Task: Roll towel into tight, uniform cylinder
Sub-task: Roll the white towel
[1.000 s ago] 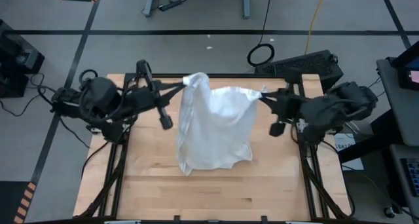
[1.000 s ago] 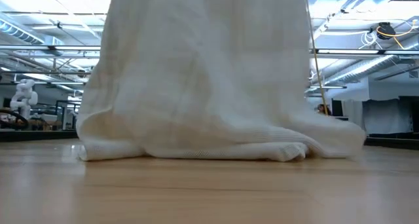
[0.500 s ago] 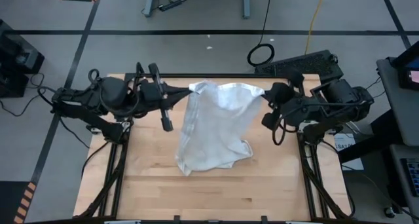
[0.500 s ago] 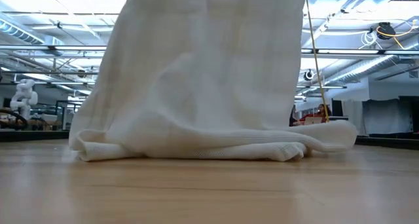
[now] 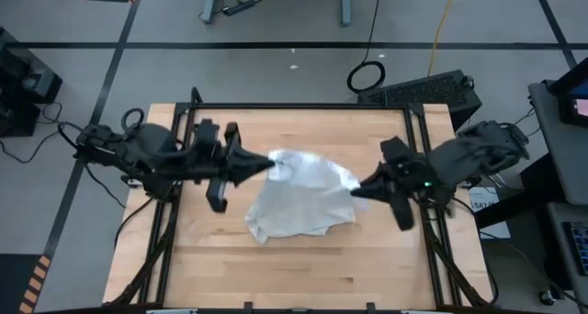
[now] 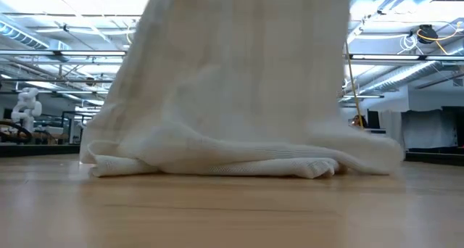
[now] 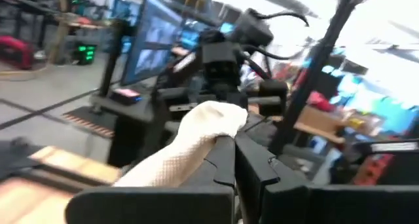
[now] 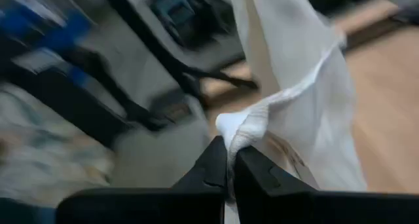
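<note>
The white towel hangs between my two grippers over the middle of the wooden table. Its lower part lies bunched on the table. My left gripper is shut on the towel's upper left corner. My right gripper is shut on its upper right corner. In the low view the cloth fills the middle of the picture and both grippers are out of frame. My left gripper pinches a bunched corner of the towel between its two fingers, coming level from the table's left. The cloth hangs below it. My right gripper pinches a bunched hemmed corner between its two fingers, coming from the table's right. The cloth hangs down from it, its lower end on the table.
Black frame rails run along the table's far edge and sides. Bare wood lies in front of the towel toward the near edge.
Both grippers have moved toward the table's near edge with the towel's upper corners. The upper edge has stayed at about the same height. The bunched lower part has stayed on the table.
</note>
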Controlling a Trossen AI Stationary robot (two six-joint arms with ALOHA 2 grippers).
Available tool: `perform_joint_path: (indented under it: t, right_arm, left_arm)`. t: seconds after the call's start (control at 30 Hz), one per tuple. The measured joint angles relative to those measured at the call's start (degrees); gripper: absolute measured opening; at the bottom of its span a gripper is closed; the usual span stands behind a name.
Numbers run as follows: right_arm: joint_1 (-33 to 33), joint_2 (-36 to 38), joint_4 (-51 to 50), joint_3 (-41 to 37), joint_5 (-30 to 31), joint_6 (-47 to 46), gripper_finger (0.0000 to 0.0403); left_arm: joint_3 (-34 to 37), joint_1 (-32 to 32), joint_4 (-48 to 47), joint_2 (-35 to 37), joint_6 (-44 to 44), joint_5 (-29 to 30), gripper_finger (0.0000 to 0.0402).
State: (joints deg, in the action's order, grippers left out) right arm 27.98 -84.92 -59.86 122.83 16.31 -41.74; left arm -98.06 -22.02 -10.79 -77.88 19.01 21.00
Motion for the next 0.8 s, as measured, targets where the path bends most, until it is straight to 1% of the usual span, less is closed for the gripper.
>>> perform_joint_path:
  t: [0.07,0.13,0.27,0.33,0.4,0.43,0.5,0.57,0.6,0.63,0.67,0.7,0.8]
  right_arm:
    - [0.99,0.04,4.02,0.0,1.65,-0.28,0.0004]
    - [1.83,-0.02,6.21,0.0,5.95,-1.24,0.0004]
    - [2.19,-0.03,8.09,0.0,14.84,-6.46,0.0004]
    - [2.17,-0.05,9.73,0.0,16.74,-8.85,0.0004]
    - [2.15,-0.05,11.92,0.0,17.0,-9.4,0.0004]
    - [2.19,-0.05,13.39,0.0,16.97,-9.22,0.0004]
    - [2.35,-0.05,16.71,0.0,16.83,-7.67,0.0004]
    - [2.67,-0.05,20.79,0.0,16.81,-4.49,0.0004]
    - [2.83,-0.05,22.88,0.0,16.81,-2.46,0.0004]
    - [3.03,-0.05,24.49,0.0,16.81,-0.45,0.0004]
    - [3.16,-0.05,25.64,0.0,16.89,1.31,0.0004]
    - [3.24,0.0,26.27,0.0,17.39,2.74,0.0004]
    - [3.22,0.16,25.48,0.0,20.85,6.31,0.0004]
  left_arm:
    - [0.0,-1.1,2.0,-0.52,-1.31,1.79,0.0]
    - [0.0,-2.11,2.57,-0.88,-1.32,4.3,0.0]
    - [0.0,-3.52,3.54,-1.8,0.16,7.81,0.0]
    - [0.0,-4.62,4.67,-1.8,0.07,8.9,0.0]
    - [0.0,-5.89,5.66,-1.61,-1.81,9.25,0.0]
    - [0.0,-6.52,6.37,-1.6,-3.93,8.19,0.0]
    - [0.0,-7.55,7.68,-1.65,-9.14,2.27,0.0]
    - [0.0,-8.23,9.49,-1.73,-12.13,-3.14,0.0]
    - [0.0,-8.43,10.11,-1.73,-12.87,-4.7,0.0]
    - [0.0,-8.57,10.37,-1.66,-13.32,-5.05,0.0]
    - [-0.02,-8.61,10.28,-1.6,-13.43,-4.26,0.0]
    - [-0.04,-8.59,9.81,-1.6,-13.44,-2.09,0.0]
    - [-0.04,-7.96,6.4,-1.67,-14.17,5.81,0.0]
